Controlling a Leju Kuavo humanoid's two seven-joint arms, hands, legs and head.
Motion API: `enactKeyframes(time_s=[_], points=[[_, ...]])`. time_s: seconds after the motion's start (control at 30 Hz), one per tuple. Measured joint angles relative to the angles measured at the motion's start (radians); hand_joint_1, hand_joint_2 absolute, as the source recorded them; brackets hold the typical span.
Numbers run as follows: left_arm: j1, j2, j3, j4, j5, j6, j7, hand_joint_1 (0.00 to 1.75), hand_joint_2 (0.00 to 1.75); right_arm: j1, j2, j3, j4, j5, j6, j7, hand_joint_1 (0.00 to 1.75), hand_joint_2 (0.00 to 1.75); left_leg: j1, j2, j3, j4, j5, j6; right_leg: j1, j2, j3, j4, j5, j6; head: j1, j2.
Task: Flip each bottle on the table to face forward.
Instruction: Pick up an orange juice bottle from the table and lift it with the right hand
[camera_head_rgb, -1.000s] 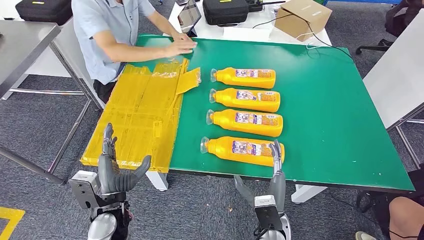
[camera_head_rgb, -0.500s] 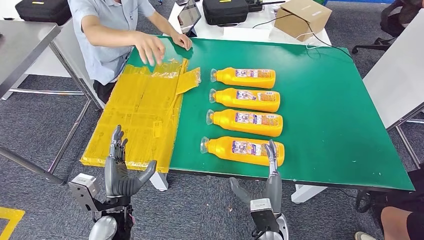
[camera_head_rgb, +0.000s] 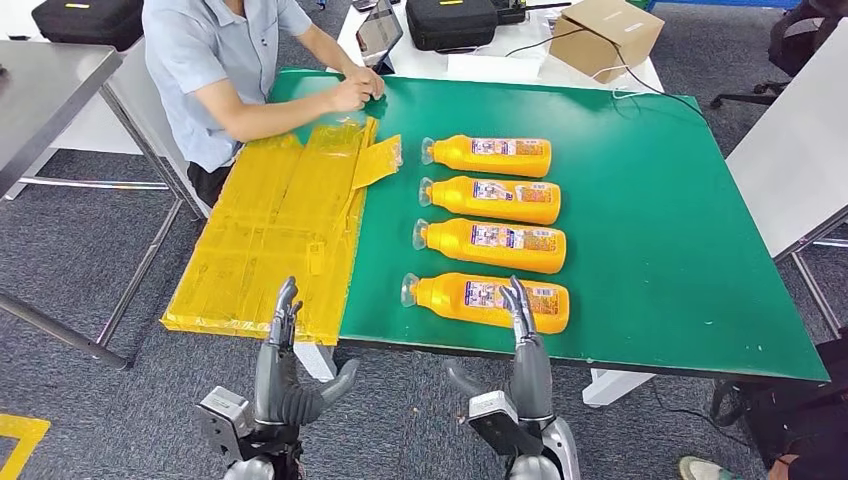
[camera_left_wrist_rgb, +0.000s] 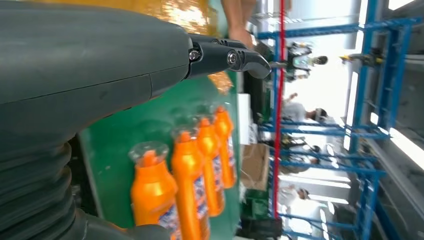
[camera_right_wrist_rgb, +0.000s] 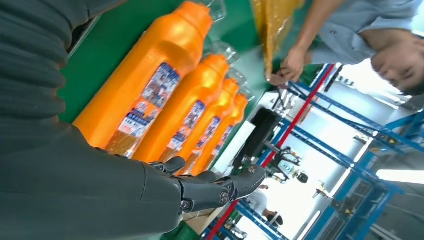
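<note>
Several orange bottles with clear caps lie on their sides in a column on the green table (camera_head_rgb: 650, 220), caps toward the left: the nearest bottle (camera_head_rgb: 488, 300), one behind it (camera_head_rgb: 492, 245), another (camera_head_rgb: 492, 198) and the farthest (camera_head_rgb: 488, 155). My right hand (camera_head_rgb: 525, 350) is raised with fingers straight, just in front of the nearest bottle's label end, holding nothing. My left hand (camera_head_rgb: 285, 375) is up above table height, just in front of the table's front edge, fingers apart and empty. The right wrist view shows the nearest bottle (camera_right_wrist_rgb: 145, 85) beside my right hand (camera_right_wrist_rgb: 200, 187); the left wrist view shows it (camera_left_wrist_rgb: 152, 192) too.
A yellow plastic sheet (camera_head_rgb: 280, 235) covers the table's left part and hangs over its edge. A person (camera_head_rgb: 215, 60) sits at the far left corner with both hands on the table. A cardboard box (camera_head_rgb: 605, 35), black cases and a tablet lie on a white table behind.
Both my hands have shifted inward and lowered slightly; the right hand's fingertips now overlap the nearest bottle. The person has pulled a hand back from the yellow sheet to the far corner.
</note>
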Motion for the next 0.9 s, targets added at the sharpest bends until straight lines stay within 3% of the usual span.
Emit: enactKeyframes(time_s=[0.1,0.33,0.9], points=[[-0.027,0.001,-0.043,0.061,0.013,0.059,-0.005,0.0,1.75,-0.014,-0.033,-0.008,0.014,0.047,-0.006,-0.008,0.0,1.75,0.0,0.0,0.0,0.0,0.0,0.0,0.0,0.0,0.0,0.0,0.0,0.0,0.0,0.0],[-0.083,0.002,-0.118,0.137,0.039,0.059,-0.006,0.0,1.75,-0.05,-0.079,-0.008,0.026,0.241,-0.083,0.028,0.0,1.75,0.0,0.0,0.0,0.0,0.0,0.0,0.0,0.0,0.001,0.0,0.0,0.0,0.0,0.0],[-0.103,0.002,-0.141,0.169,0.045,0.061,-0.007,0.0,1.75,-0.067,-0.104,-0.001,0.052,0.238,-0.074,0.036,0.0,1.75,0.0,0.0,0.0,0.0,0.0,0.0,0.0,0.0,0.001,0.0,0.0,0.0,0.0,0.0]])
